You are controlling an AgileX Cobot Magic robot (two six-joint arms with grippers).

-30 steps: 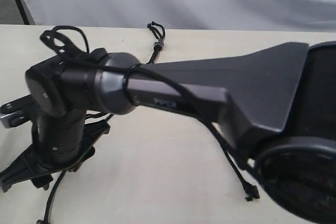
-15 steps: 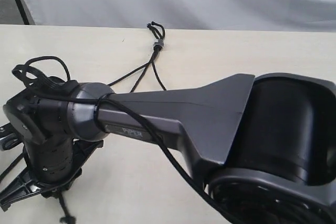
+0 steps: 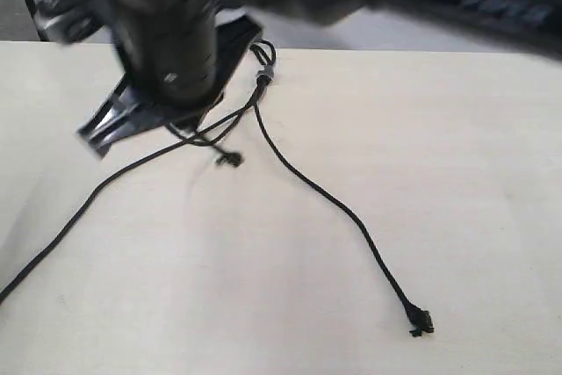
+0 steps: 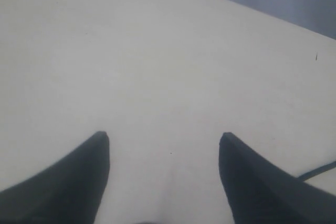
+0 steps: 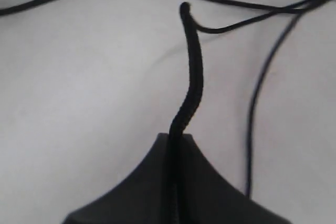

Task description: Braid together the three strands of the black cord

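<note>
The black cord lies on the pale table with its grey-black bead (image 3: 263, 77) and short loop (image 3: 261, 46) at the back. One of the three strands (image 3: 338, 208) runs to the front right and ends in a knotted tip (image 3: 420, 322). A second strand (image 3: 79, 212) trails off the front left edge. The third bends in a small loop (image 3: 200, 138) under my right gripper (image 3: 180, 122), its knot (image 3: 230, 160) close by. That right gripper (image 5: 178, 139) is shut on a strand (image 5: 193, 72). The left gripper (image 4: 164, 139) is open over bare table, with nothing between its fingers.
The right arm's dark, blurred body (image 3: 167, 32) reaches across the back left and hides part of the cord near the bead. A grey backdrop (image 3: 457, 37) stands behind the table's far edge. A bit of strand (image 4: 317, 170) shows beside the left gripper.
The right arm has swung from the front left up to the back left with a strand in its jaws. It has uncovered the middle of the table and the cord.
</note>
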